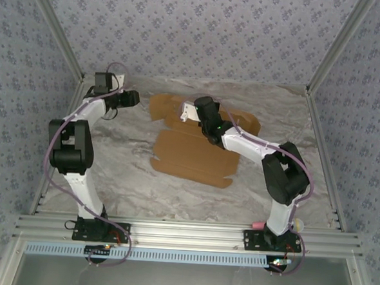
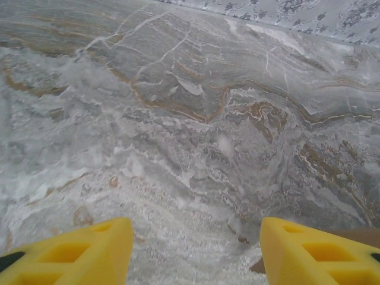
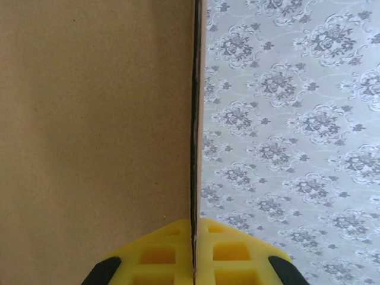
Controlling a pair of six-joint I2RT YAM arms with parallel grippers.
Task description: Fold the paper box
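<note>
The paper box [image 1: 192, 152] is a flat brown die-cut cardboard sheet lying mid-table, with flaps reaching toward the back. My right gripper [image 1: 187, 111] is shut on a raised back flap. In the right wrist view its yellow fingers [image 3: 193, 249] pinch the flap edge-on, with the brown panel [image 3: 95, 119] standing upright on the left. My left gripper [image 1: 136, 98] hovers just left of the sheet's back-left flap. Its fingers are open [image 2: 196, 249] over bare marble, and a corner of cardboard [image 2: 257, 267] peeks beside the right finger.
A pink toy microphone [image 1: 258, 224] lies by the right arm's base, next to a pale ball [image 1: 296, 224]. Patterned walls and aluminium posts [image 1: 329, 54] enclose the marble table [image 1: 129, 184]. Open marble lies left of and in front of the sheet.
</note>
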